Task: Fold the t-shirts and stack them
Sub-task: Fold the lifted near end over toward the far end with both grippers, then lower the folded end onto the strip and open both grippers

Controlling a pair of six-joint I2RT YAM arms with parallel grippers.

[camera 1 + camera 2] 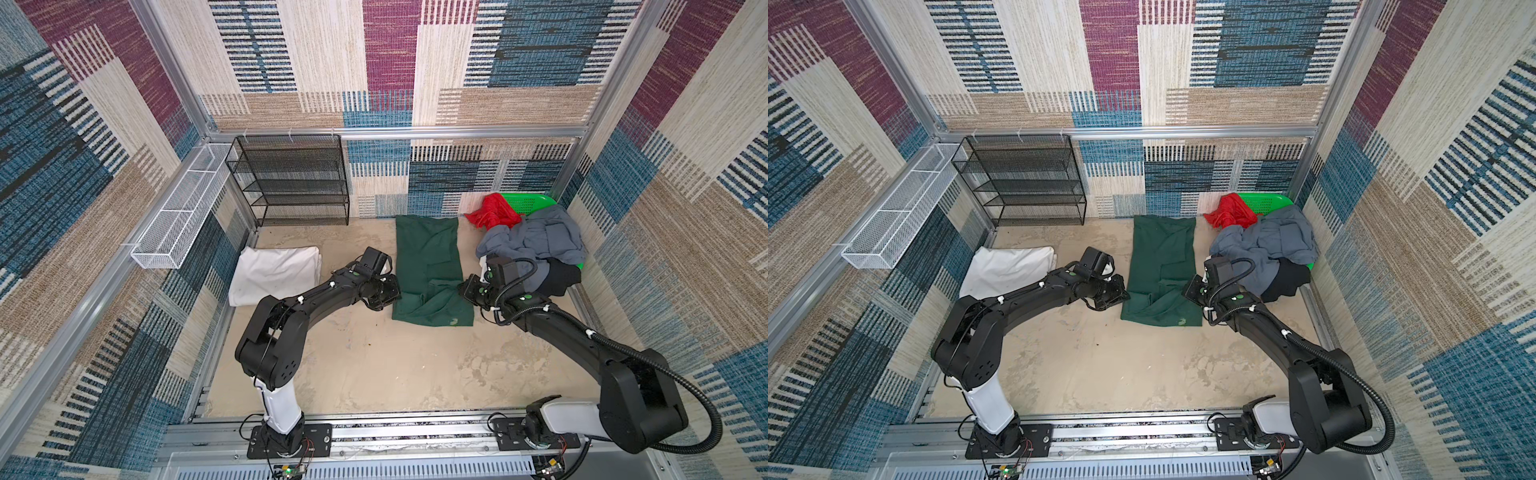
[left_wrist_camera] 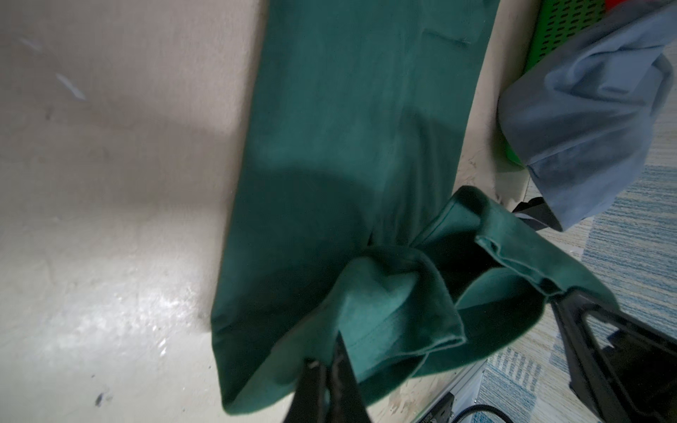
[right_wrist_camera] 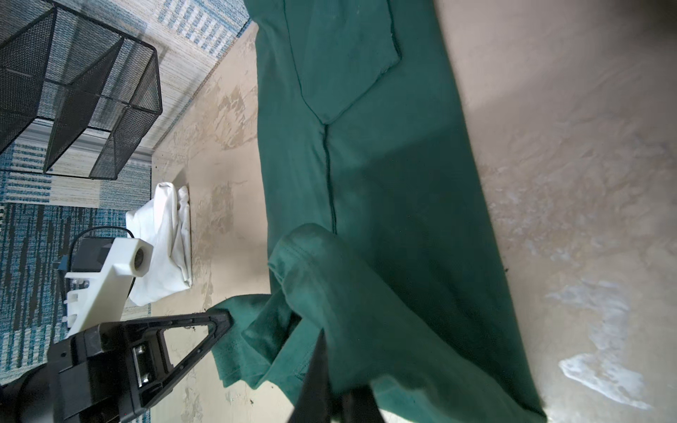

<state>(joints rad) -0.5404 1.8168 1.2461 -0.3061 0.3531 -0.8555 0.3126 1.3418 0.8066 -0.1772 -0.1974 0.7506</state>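
Both arms bend inward and low; left gripper (image 1: 395, 292) and right gripper (image 1: 462, 288) face each other, clamped on the green shirt (image 1: 428, 249).

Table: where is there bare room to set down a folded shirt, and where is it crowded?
Widest bare table lies between the green shirt and the near rail. A smaller patch sits between the black rack, white shirt and green shirt. The far right corner is crowded: grey shirt, red shirt and black shirt heaped over the basket.

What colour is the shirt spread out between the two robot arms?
The shirt is dark green, plain with no pattern; it shows best in a top view.
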